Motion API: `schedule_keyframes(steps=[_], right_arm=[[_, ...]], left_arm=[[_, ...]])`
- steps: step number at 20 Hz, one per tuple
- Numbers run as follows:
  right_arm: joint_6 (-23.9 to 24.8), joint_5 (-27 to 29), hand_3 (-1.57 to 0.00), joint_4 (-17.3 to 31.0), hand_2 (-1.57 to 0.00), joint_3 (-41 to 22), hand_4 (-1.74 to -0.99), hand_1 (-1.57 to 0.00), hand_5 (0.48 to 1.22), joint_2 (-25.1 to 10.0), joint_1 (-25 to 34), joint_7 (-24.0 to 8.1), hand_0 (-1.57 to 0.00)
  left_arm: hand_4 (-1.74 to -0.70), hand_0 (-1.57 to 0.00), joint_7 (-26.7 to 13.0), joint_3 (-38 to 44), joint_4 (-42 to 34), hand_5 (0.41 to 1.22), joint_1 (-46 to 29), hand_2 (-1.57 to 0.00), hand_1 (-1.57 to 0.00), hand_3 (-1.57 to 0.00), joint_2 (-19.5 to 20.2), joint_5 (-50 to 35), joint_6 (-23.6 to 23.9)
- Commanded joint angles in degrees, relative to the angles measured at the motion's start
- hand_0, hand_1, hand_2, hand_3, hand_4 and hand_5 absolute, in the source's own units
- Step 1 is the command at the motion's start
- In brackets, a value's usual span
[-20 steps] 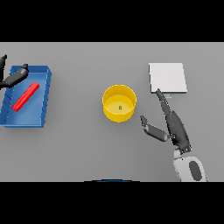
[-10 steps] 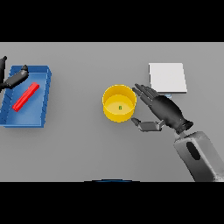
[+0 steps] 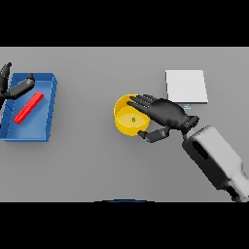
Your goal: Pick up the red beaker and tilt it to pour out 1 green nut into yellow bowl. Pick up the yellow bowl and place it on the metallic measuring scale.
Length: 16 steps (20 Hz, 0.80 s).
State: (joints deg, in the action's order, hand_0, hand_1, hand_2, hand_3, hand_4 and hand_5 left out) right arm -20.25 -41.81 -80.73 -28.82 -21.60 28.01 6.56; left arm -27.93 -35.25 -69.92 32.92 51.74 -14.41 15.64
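The yellow bowl [image 3: 124, 120] stands mid-table with one green nut [image 3: 133, 119] inside. My right hand [image 3: 165, 112] reaches over the bowl's right rim, open. Its fingers [image 3: 138, 101] stretch across the top, and its thumb [image 3: 151, 135] is bent against the outer wall on the near side. The red beaker [image 3: 28, 108] lies on its side in the blue tray [image 3: 47, 109] at the left. My left hand [image 3: 13, 88] hovers open at the tray's far left corner, apart from the beaker. The metallic scale [image 3: 186, 86] lies flat to the far right of the bowl.
The blue tray's raised walls surround the beaker. My right forearm [image 3: 214, 155] slants in from the lower right, just in front of the scale.
My right hand has swung left from the scale's near edge to the bowl and now covers its right rim, thumb at the wall. The left hand, beaker and bowl have stayed put.
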Motion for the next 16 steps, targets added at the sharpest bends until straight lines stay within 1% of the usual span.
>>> schedule_keyframes(steps=[1,2,4,5,6,7,8,9,11,12,16], right_arm=[[-0.5,-0.2,0.00,1.7,0.00,-0.6,-1.261,0.00,0.685,0.4,1.5,0.6,0.00],[-0.9,-0.3,0.00,3.0,0.00,-1.2,-1.255,0.00,0.686,0.9,2.1,1.3,0.00],[-1.6,-0.8,0.00,5.5,0.00,-2.5,-1.246,0.00,0.686,1.5,3.2,2.5,0.00],[-1.7,-1.0,0.00,7.1,0.00,-3.0,-1.244,0.00,0.685,2.4,4.1,2.5,0.00],[-2.5,-0.9,0.00,7.6,0.00,-3.3,-1.243,0.00,0.682,1.8,4.5,3.8,0.00],[-2.6,-1.2,0.00,8.2,0.00,-3.7,-1.250,0.00,0.681,2.2,4.8,3.6,0.00],[-3.2,-1.7,0.00,9.1,0.00,-4.4,-1.260,0.00,0.679,2.6,5.3,3.1,0.00],[-3.3,-2.1,0.00,10.4,0.00,-4.8,-1.270,0.00,0.678,2.7,6.2,3.4,0.00],[-4.3,-2.4,0.00,12.3,0.00,-5.4,-1.288,0.00,0.671,3.1,7.5,3.4,0.00],[-4.6,-2.6,0.00,12.9,0.00,-5.9,-1.295,0.00,0.671,3.6,7.5,3.0,0.00],[-6.2,-3.7,0.00,14.3,0.00,-7.3,-1.307,0.00,0.690,3.4,8.8,2.9,0.00]], left_arm=[[-0.80,0.00,-0.2,0.2,0.5,0.716,0.2,0.00,0.00,0.00,0.0,-0.2,-0.2],[-0.79,0.00,0.1,0.4,0.3,0.717,-0.1,0.00,0.00,0.00,0.5,-0.4,-0.3],[-0.79,0.00,-0.7,0.4,1.2,0.723,0.4,0.00,0.00,0.00,0.1,-0.4,-0.5],[-0.80,0.00,-0.3,0.3,2.1,0.725,0.9,0.00,0.00,0.00,-0.4,0.0,-0.5],[-0.80,0.00,0.1,0.0,1.7,0.729,0.8,0.00,0.00,0.00,-0.5,0.2,-0.6],[-0.79,0.00,0.9,0.2,1.8,0.732,0.6,0.00,0.00,0.00,-0.4,0.0,-0.8],[-0.80,0.00,0.8,0.2,1.2,0.733,0.4,0.00,0.00,0.00,-0.1,0.0,-0.4],[-0.80,0.00,0.1,-0.1,1.7,0.734,0.9,0.00,0.00,0.00,-0.5,0.2,-0.7],[-0.80,0.00,0.2,0.3,1.1,0.735,0.4,0.00,0.00,0.00,-0.1,-0.1,-0.1],[-0.80,0.00,0.1,0.1,1.4,0.735,0.7,0.00,0.00,0.00,-0.5,0.2,0.0],[-0.80,0.00,0.6,0.3,1.6,0.735,0.5,0.00,0.00,0.00,0.1,0.2,-0.4]])
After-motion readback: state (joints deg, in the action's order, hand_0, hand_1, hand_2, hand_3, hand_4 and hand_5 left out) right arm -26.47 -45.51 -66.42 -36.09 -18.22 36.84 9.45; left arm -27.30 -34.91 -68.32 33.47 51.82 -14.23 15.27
